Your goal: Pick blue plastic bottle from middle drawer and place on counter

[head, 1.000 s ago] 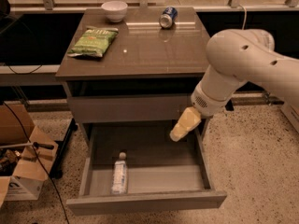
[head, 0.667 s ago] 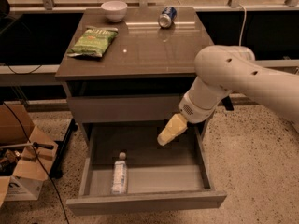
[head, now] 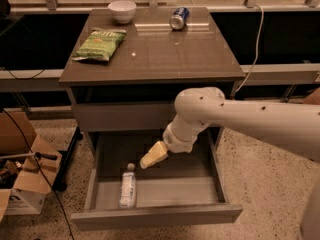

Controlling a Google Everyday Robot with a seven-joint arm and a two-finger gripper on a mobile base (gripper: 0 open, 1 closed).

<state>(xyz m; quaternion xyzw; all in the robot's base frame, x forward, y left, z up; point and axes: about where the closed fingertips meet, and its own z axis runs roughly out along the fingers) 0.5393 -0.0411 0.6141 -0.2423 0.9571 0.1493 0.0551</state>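
The blue plastic bottle (head: 128, 186), clear with a pale label and white cap, lies on the floor of the open middle drawer (head: 160, 215), near its left side, cap pointing to the back. My gripper (head: 153, 156) hangs over the drawer at the end of the white arm, just up and right of the bottle's cap, not touching it. The glossy grey-brown counter (head: 165, 49) is above the drawer.
On the counter lie a green chip bag (head: 100, 44), a white bowl (head: 122, 10) and a blue soda can (head: 179, 17) on its side. A taller closed drawer front (head: 122, 116) sits above the open one. Cardboard boxes (head: 22, 174) stand on the floor at left.
My arm has swung left and lower into the drawer; the gripper has moved from the drawer's right side toward the bottle's cap. The bottle has not moved.
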